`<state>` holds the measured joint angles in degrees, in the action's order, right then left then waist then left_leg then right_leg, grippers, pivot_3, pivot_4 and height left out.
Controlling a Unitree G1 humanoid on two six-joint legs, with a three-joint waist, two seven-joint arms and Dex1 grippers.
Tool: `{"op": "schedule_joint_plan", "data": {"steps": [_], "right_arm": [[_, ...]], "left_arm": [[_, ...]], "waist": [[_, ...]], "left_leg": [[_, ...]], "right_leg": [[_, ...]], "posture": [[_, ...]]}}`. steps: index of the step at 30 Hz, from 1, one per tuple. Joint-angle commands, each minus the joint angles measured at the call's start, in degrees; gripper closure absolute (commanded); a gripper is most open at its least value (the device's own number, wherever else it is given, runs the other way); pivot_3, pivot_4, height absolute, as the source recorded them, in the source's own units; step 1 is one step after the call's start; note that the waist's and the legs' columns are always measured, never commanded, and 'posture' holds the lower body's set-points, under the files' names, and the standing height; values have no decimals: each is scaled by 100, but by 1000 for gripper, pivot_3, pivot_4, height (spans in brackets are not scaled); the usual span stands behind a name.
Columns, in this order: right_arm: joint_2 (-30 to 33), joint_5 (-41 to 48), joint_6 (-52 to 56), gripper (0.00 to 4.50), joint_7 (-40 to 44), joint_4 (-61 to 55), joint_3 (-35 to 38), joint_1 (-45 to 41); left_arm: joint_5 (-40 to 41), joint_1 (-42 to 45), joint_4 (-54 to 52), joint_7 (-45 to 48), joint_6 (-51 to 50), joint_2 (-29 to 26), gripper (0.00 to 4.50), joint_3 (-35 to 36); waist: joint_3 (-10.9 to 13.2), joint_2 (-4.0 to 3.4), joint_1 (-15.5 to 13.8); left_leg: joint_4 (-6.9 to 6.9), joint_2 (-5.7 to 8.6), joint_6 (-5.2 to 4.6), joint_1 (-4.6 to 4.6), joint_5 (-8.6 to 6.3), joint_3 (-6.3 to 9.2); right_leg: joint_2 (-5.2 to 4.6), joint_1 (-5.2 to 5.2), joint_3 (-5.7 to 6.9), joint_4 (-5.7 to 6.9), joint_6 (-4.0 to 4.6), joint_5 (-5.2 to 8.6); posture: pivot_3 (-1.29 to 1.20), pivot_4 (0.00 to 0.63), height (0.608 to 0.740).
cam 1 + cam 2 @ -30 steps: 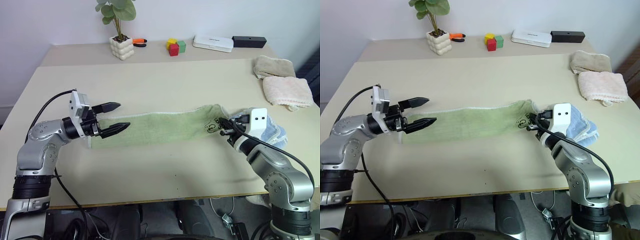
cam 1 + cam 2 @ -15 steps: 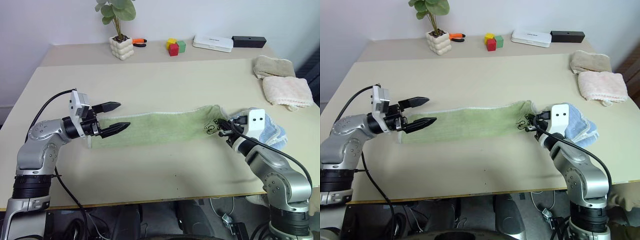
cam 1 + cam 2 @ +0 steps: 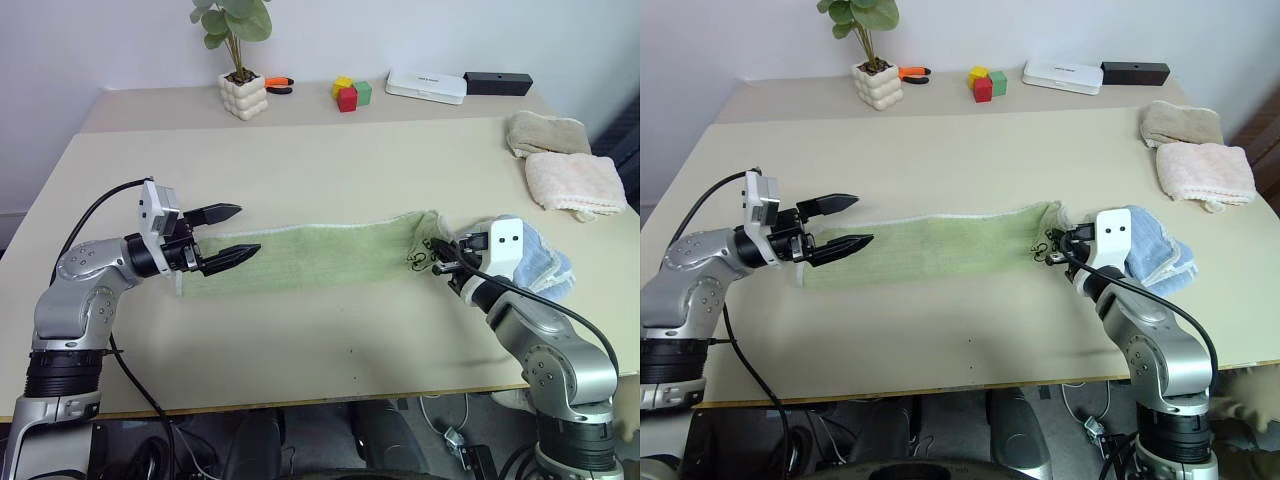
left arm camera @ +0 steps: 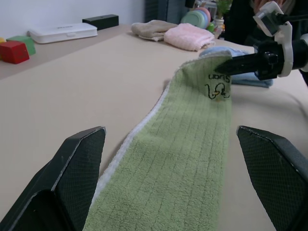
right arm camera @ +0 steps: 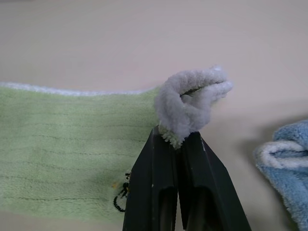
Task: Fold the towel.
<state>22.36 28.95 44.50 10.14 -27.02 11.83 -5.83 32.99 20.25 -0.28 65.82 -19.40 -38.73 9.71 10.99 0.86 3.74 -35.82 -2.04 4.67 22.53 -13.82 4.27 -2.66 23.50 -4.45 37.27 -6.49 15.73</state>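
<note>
**Desk:** Where is the towel, and how do you expect it to handle?

**Operator:** The towel (image 3: 320, 256) lies stretched in a long, narrow green strip across the middle of the table (image 3: 330, 170), between my two arms. Its end with the dark embroidered mark (image 4: 219, 88) sits on my right side, next to a light blue cloth (image 3: 1155, 245). I judge it light, soft and limp: terry cloth that sags and bunches wherever it isn't supported, so nothing fragile, but it won't keep a shape by itself. Corners and the whitish edge trim (image 4: 144, 127) are the sensible places to take hold.

**Desk:** And the grippers?

**Operator:** My right gripper (image 5: 176, 139) has its two black fingers pressed together on the pale trim at the far corner of the marked end; a curl of that trim bulges out just past the fingertips. My left gripper (image 3: 232, 233) stands at the opposite end with jaws spread wide, hovering well above the cloth and gripping nothing; the green strip runs out between its pads (image 4: 79, 166).

**Desk:** Next call?

**Operator:** I'd say the left needs to close on its end before any fold.
</note>
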Motion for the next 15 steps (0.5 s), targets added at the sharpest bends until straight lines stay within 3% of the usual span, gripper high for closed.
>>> {"op": "schedule_joint_plan", "data": {"steps": [1,15], "right_arm": [[6,-58,-159,4398,47,-181,21,-71],[-47,-137,-167,4398,78,-193,5,-71]], "left_arm": [[-8,3,-165,-8,40,-21,0,-8],[1,4,-181,-5,43,-14,0,-11]], "waist": [[0,0,0],[0,0,0]], "left_leg": [[0,0,0,0,0,0],[0,0,0,0,0,0]], "right_leg": [[0,0,0,0,0,0],[0,0,0,-1,0,0]], "posture": [[0,150,740],[0,150,740]]}}
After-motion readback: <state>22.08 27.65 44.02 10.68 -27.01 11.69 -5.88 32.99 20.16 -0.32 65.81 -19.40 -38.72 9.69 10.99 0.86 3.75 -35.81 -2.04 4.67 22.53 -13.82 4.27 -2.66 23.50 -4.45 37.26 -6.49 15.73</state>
